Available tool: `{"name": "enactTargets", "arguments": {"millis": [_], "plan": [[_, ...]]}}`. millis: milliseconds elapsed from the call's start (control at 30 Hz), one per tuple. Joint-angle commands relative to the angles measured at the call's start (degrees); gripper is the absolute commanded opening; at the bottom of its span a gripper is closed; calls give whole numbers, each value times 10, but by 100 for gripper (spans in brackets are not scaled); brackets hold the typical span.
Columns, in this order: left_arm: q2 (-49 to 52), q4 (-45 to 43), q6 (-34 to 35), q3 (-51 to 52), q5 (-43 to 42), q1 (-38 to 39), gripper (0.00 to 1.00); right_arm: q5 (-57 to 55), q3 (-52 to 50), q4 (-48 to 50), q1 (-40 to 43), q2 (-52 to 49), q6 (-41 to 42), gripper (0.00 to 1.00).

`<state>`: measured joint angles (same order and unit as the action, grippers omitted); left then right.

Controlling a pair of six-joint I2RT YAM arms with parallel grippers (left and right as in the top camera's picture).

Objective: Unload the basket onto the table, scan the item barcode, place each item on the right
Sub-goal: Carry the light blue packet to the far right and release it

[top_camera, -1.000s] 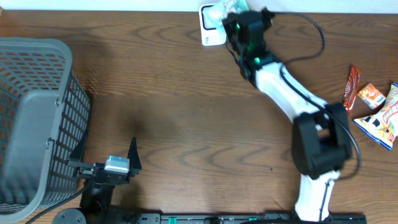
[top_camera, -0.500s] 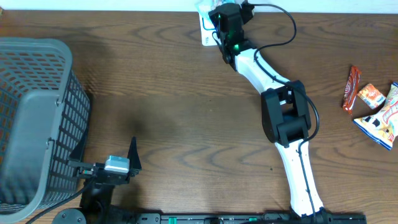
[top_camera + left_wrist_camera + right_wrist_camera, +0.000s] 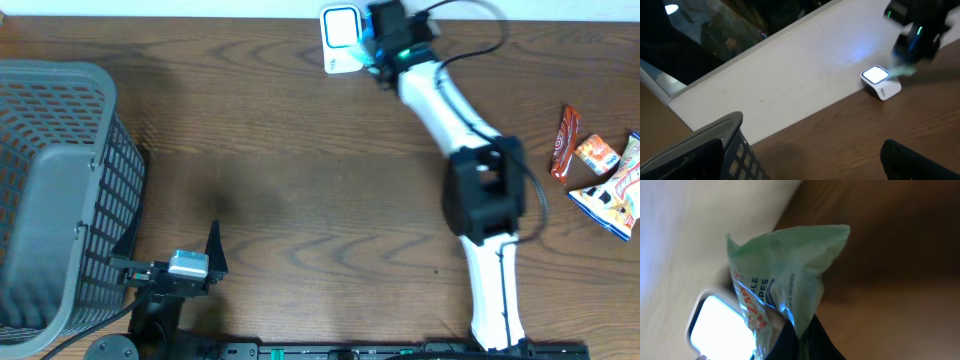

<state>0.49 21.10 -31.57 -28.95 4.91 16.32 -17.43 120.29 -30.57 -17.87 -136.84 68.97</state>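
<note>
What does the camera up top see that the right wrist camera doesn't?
Only the top camera shows the grey basket and the snack packets lying off to the right. Only the right wrist camera shows the green packet up close, with its lettering, pinched in the dark fingers. Both show the glowing white scanner.

Basket [image 3: 122,190] left, snacks [image 3: 598,153] right (scanner [image 3: 340,35] far edge)

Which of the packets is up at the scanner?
The green wipes packet, pinched in the right pincer beside the lit scanner; the red packet, orange packet and yellow-white packets lie at the table's right edge.
</note>
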Motion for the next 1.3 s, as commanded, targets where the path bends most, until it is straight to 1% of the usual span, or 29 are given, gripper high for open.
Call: {"name": "enactTargets", "arguments": {"millis": [0,167,300,367,533,733,800,900,967,1000,1033,1067,1100,1133,1200,1267], "plan": [[-3,-1,-3,-3,7,3,100,-146,16,-99,65,95,-21,2],[-3,-1,-3,-3,7,3,100,-216,11,-228,162,95,-80,2],[-3,3,-3,-3,7,3,100,-218,-4,-270,250,77,-84,2],[-3,9,-3,-3,7,3,100,-212,-10,-275,298,62,-91,2],[-3,12,-3,-3,7,3,100,-192,-12,-273,381,22,-123,1],[-3,30,-3,-3,7,3,100,-179,-12,-267,453,7,-123,1],[-3,33,-3,-3,7,3,100,-172,-11,-254,472,10,-126,7],[-3,34,-3,-3,7,3,100,-162,-2,-241,496,12,-164,8],[-3,35,-3,-3,7,3,100,-149,12,-241,508,13,-200,15],[-3,37,-3,-3,7,3,100,-131,21,-242,512,14,-232,21],[-3,38,-3,-3,7,3,100,-110,29,-242,515,16,-265,30],[-3,38,-3,-3,7,3,100,-78,40,-244,517,19,-309,41],[-3,38,-3,-3,7,3,99,-42,49,-247,518,23,-346,53],[-3,38,-3,-3,7,3,100,4,58,-253,519,28,-377,70],[-3,38,-3,-3,7,3,100,113,74,-272,520,44,-414,79],[-3,38,-3,-3,7,3,100,218,85,-288,520,63,-433,84]]}}
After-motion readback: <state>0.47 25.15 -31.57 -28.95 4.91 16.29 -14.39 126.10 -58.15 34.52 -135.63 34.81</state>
